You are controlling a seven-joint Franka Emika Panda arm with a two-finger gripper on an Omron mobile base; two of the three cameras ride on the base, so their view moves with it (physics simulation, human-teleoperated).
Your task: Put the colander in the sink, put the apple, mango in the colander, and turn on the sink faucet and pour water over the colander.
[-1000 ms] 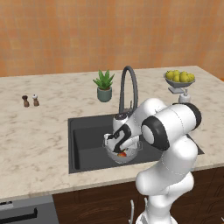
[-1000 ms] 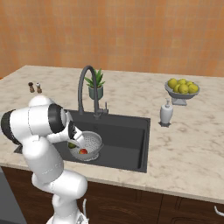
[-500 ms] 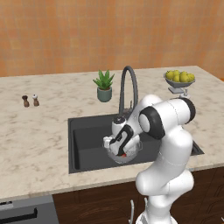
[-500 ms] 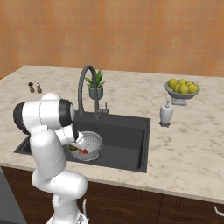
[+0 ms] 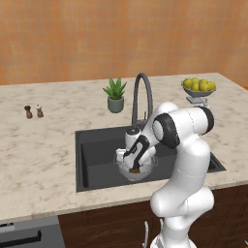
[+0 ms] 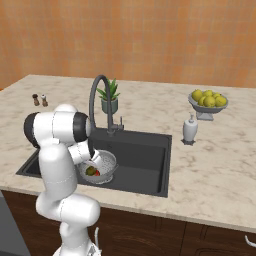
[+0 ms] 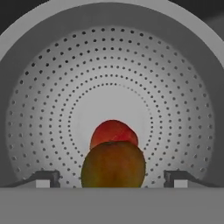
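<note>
The colander (image 7: 109, 87), a round silver-grey bowl ringed with fine perforations, sits in the dark sink (image 5: 97, 155) with the red apple (image 7: 113, 130) touching the green-orange mango (image 7: 113, 164) on its bottom. The gripper (image 7: 113, 178) hangs just above the mango, fingers (image 7: 46, 177) spread wide on either side, gripping nothing. The gooseneck faucet (image 5: 141, 97) arches behind; a potted plant (image 5: 115, 94), soap dispenser (image 6: 190, 129) and fruit bowl (image 6: 207, 102) stand on the counter (image 5: 43, 145).

End effector (image 7: 113, 178) low, jaws wide.
</note>
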